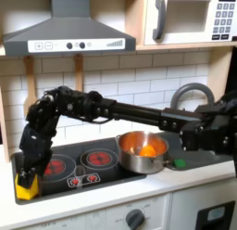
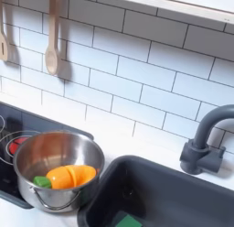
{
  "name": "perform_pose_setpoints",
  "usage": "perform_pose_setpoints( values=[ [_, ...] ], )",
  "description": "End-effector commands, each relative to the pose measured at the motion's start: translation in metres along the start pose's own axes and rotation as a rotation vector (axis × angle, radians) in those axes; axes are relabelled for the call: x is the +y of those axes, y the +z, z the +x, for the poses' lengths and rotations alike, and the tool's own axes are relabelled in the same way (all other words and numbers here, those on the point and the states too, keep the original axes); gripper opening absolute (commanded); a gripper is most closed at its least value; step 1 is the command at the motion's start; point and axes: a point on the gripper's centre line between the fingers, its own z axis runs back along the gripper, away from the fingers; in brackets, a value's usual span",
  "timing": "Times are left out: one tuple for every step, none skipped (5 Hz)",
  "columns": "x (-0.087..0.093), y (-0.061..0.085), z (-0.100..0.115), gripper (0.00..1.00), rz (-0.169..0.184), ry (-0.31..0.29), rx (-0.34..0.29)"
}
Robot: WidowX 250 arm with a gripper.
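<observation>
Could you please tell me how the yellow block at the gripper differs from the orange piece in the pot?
The yellow block looks boxy and stands on the stove top at its front left corner in the first exterior view; the orange piece is rounded and lies on its side inside the metal pot. The gripper is at the block, while nothing touches the orange piece, which has a green bit beside it. Both look like small toy pieces.
</observation>
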Motion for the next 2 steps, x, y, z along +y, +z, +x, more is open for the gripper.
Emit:
perform_pose_setpoints(
  values=[
    [0.0003,-0.0026,-0.001,1.0,0.004,0.009,0.009],
    [-0.0001,-0.002,0.0003,1.0,0.003,0.009,0.007]
  ],
)
